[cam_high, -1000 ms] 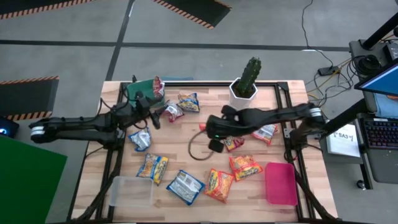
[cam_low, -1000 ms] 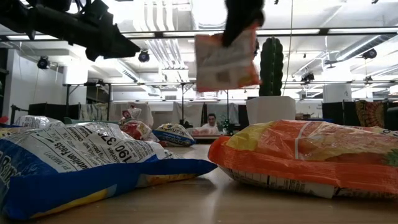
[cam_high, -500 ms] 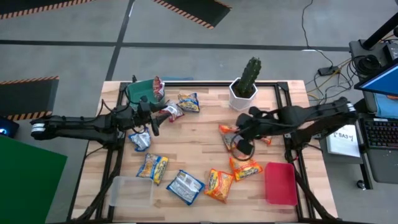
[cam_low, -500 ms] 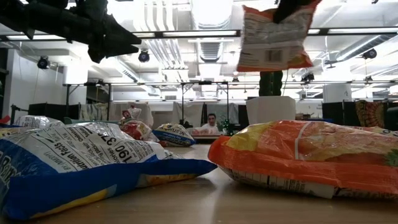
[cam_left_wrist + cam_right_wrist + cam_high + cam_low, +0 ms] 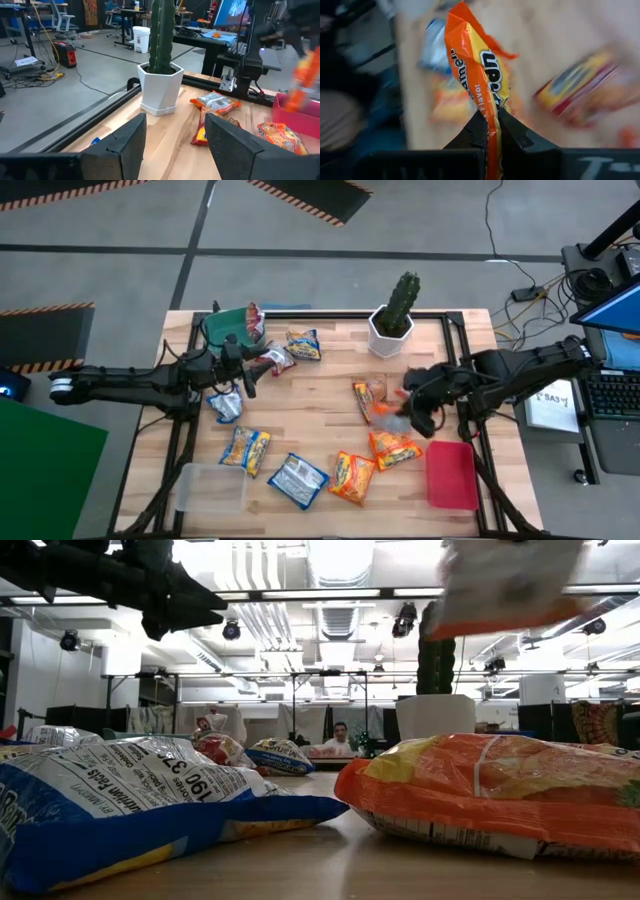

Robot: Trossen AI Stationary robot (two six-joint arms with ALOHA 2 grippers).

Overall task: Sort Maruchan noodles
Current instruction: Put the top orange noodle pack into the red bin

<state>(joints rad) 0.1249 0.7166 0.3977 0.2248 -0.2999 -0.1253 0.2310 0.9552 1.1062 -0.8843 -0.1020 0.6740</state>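
Moved rightward toward the pink tray (image 5: 451, 477), right gripper (image 5: 492, 117) stays clamped on an orange packet (image 5: 477, 70); left gripper (image 5: 175, 132) hovers open.

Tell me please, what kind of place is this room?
Probably a robotics lab or workshop: bare ceiling ducts, a computer monitor and keyboard beside the table, and hazard-striped floor mats.
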